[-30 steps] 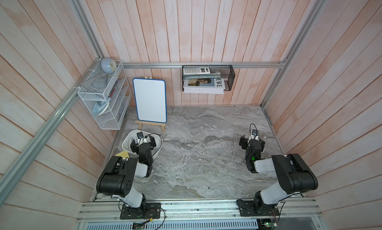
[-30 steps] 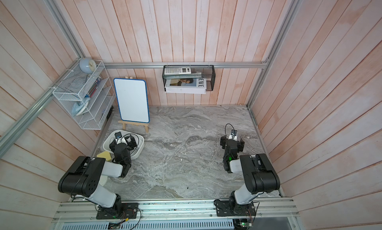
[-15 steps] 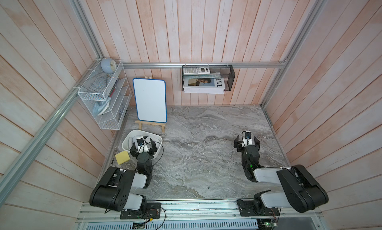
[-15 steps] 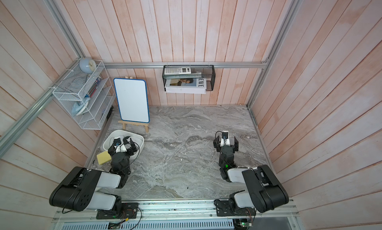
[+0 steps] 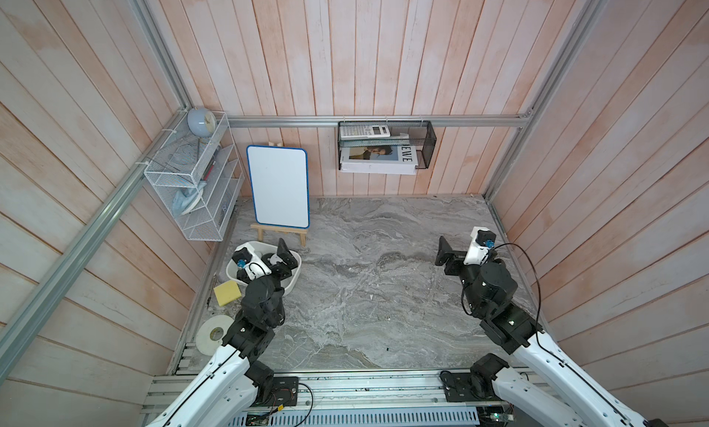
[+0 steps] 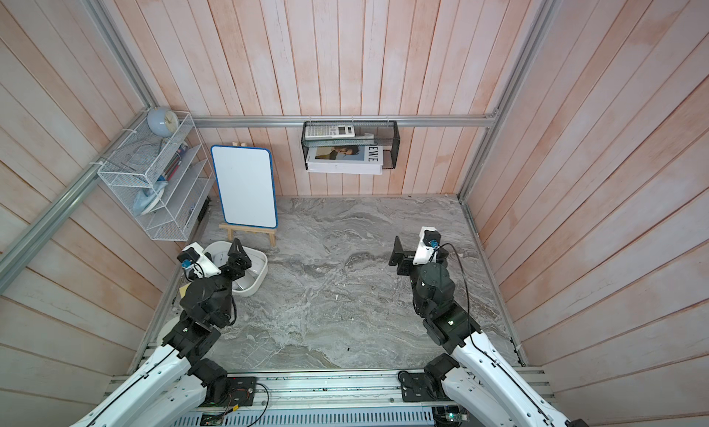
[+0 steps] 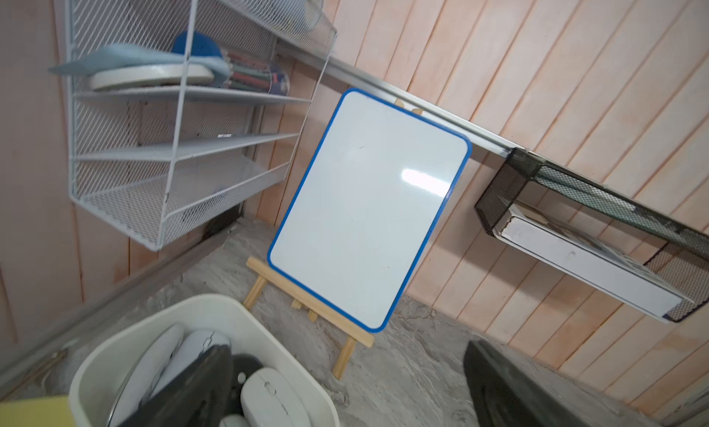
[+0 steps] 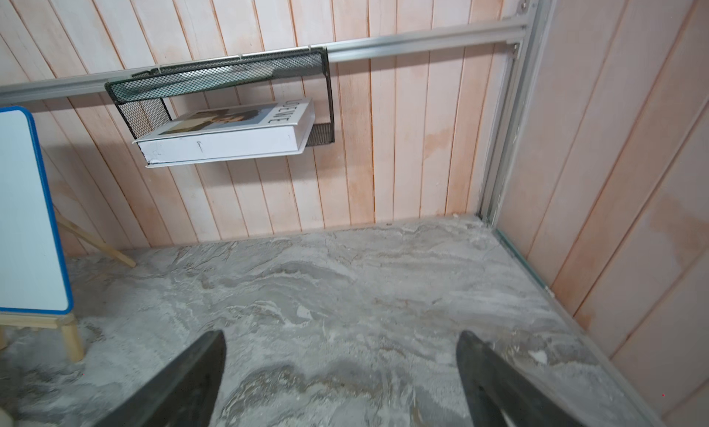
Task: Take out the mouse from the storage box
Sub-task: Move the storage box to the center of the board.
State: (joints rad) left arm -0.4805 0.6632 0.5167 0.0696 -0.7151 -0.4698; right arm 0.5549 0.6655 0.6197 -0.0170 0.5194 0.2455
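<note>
Tape point(image 5: 214, 334), a flat white roll, lies at the near left edge of the grey marbled table point(image 5: 364, 302), beside the left arm. Just beyond it sits a yellow sponge point(image 5: 227, 293), right beside the near end of the storage box point(image 5: 292, 284); whether the two touch is unclear.

The storage box stands on the table's left side, a little short of the far wall. The mouse point(image 7: 270, 400), white with a scroll wheel, lies inside it among other pale and dark rounded pieces packed close together. The left gripper point(image 7: 345, 352) hangs over the box with its jaws spread wide and nothing between them. In the wrist view one finger point(image 7: 192, 386) hangs over the box's contents, though contact cannot be judged, and the other is outside the box, over bare table.

Across on the right, well apart from the box, the right gripper point(image 8: 341, 339) is over bare table, its jaws equally wide and holding nothing.

Farther back, a blue-edged whiteboard point(image 5: 279, 191) leans on a small wooden easel point(image 5: 278, 233), just beyond the box. A white wire rack point(image 5: 199, 199) hangs on the left wall with a round clock point(image 5: 201, 122) on top. On the far wall a black mesh basket point(image 5: 424, 145) holds a large white book point(image 5: 378, 160) and a calculator point(image 5: 364, 130) above it.
</note>
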